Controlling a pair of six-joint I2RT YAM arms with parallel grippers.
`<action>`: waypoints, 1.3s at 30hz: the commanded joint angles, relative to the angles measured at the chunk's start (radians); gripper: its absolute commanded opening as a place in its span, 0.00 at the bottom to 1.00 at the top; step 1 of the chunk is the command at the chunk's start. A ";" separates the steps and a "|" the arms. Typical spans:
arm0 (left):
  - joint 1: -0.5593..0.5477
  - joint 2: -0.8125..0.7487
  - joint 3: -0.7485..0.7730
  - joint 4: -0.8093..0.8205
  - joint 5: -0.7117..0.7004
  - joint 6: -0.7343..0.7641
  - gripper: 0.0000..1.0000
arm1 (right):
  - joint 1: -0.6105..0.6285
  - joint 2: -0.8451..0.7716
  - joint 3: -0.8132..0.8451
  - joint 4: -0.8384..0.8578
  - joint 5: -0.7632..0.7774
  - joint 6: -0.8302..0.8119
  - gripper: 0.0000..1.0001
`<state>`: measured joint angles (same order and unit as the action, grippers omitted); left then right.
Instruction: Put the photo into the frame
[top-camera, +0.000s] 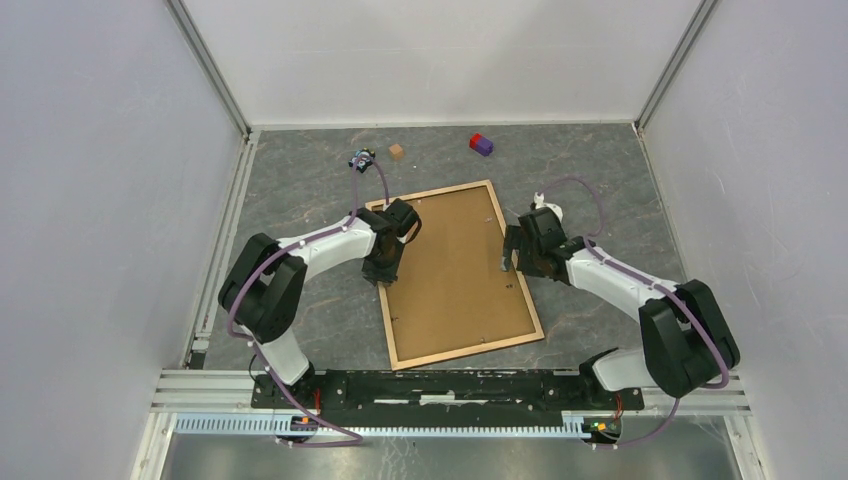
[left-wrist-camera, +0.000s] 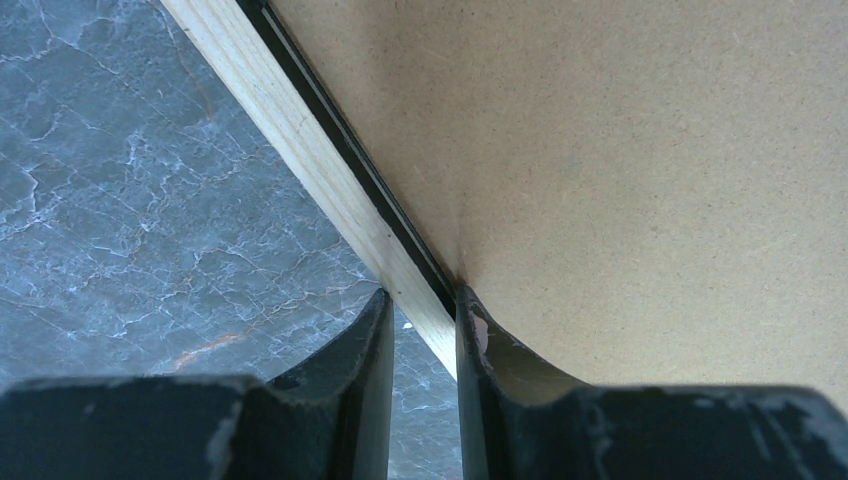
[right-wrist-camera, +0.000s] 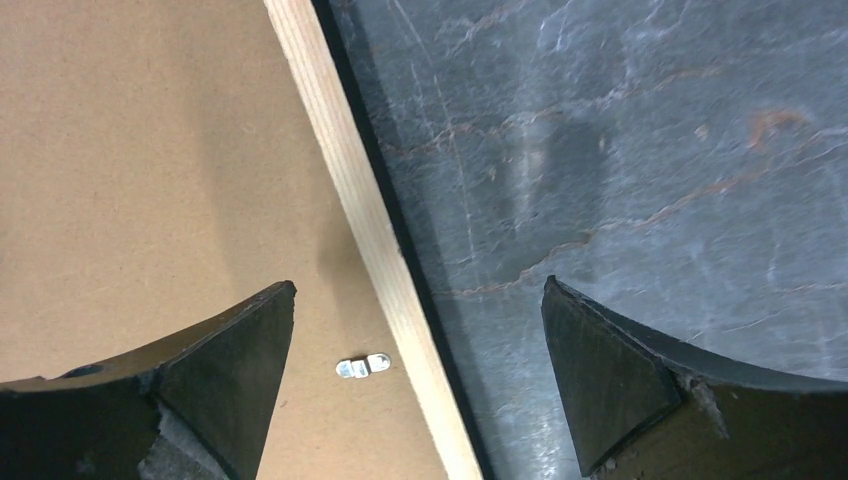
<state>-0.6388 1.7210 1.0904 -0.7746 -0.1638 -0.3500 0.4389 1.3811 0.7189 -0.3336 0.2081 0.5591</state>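
Observation:
The frame (top-camera: 470, 351) lies flat in the middle of the table, its light wood rails around a plain brown backing board (top-camera: 455, 275). The photo is hidden. My left gripper (top-camera: 385, 275) is at the frame's left rail; in the left wrist view its fingers (left-wrist-camera: 423, 300) are shut on the wood rail (left-wrist-camera: 300, 140), with the board (left-wrist-camera: 620, 170) beside it. My right gripper (top-camera: 510, 262) is open over the right rail; in the right wrist view its fingers (right-wrist-camera: 419, 283) straddle the rail (right-wrist-camera: 340, 170) without touching it. A small metal clip (right-wrist-camera: 362, 366) lies on the board.
At the back of the table are a small wooden cube (top-camera: 397, 151), a red and purple block (top-camera: 481, 144) and a small dark object (top-camera: 361, 159). White walls close in the table on the left, right and back.

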 joint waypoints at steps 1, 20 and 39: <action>-0.008 0.017 0.029 -0.015 0.015 0.042 0.04 | 0.040 0.015 0.004 -0.047 0.039 0.148 0.98; 0.001 0.022 0.034 -0.015 0.024 0.039 0.03 | 0.122 -0.038 -0.123 -0.073 0.092 0.131 0.81; 0.001 0.023 0.032 -0.015 0.033 0.039 0.03 | 0.122 -0.094 -0.183 -0.074 0.138 0.070 0.61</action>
<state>-0.6357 1.7279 1.0988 -0.7837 -0.1543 -0.3500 0.5617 1.2743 0.5659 -0.3202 0.2928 0.6907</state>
